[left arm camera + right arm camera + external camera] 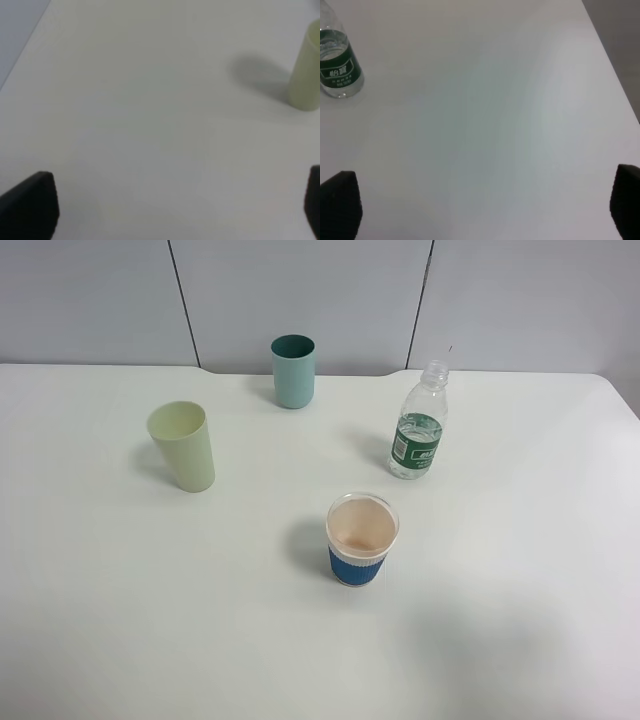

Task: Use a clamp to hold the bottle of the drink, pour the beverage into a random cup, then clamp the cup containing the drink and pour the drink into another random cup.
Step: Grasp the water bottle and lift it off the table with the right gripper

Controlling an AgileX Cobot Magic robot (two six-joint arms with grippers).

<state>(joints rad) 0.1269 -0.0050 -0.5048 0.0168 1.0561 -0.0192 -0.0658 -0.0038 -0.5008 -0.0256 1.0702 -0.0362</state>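
Since neither arm reaches into the high view, only four things show there on the white bench [520,620]: a bottle [418,425] standing upright toward the right, a teal cup [293,371] at the far edge near the middle, a pale cup [183,445] on the left, and a paper cup [361,540] with a blue sleeve nearest the camera, between the other two cups and the bottle. All stand well apart from one another. The bottle has a green label and holds clear liquid; its neck looks uncapped, though it is too small to be sure. The paper cup looks empty, and the insides of the other two cups cannot be judged. The left tool [172,210] is spread wide with nothing between its jaws, the pale cup off to one side ahead of it. The right tool [482,205] is equally wide apart and empty-handed, with the bottle ahead and off to one side. The task appears to be at its very start: nothing is gripped and nothing seems poured. The next move probably falls to the right tool, which must travel to the bottle, straddle its labelled body and close firmly without crushing the thin plastic. Only then can it lift and tip the bottle over a cup, and the paper cup is the nearest.
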